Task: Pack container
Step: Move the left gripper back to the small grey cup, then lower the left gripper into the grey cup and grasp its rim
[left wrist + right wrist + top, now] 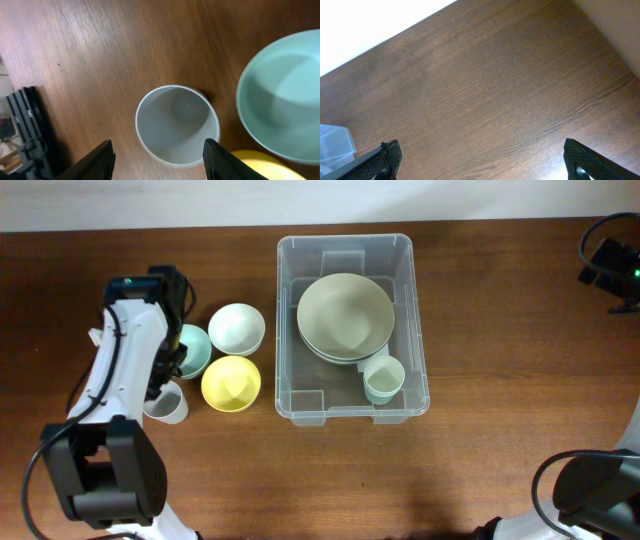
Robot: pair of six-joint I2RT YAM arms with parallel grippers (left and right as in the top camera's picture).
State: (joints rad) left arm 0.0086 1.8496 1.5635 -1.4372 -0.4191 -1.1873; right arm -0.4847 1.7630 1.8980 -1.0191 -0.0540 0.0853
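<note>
Wooden counter (500, 460): left claw (157, 152) spread above white cup (175, 125); we should straddle one wall, avoiding the teal bowl (280, 95); right claw (482, 155) spread.

Brown wood counter (500, 460), pale grey cup (175, 120) right under the left gripper (159, 157), teal bowl (280, 95) just to its right, yellow bowl (260, 164) peeking in beside it.

the left arm (125, 355) has a white shell, black joints, a thin black cable and a green light. the left gripper (157, 150) has matte black fingers (102, 160).
</note>
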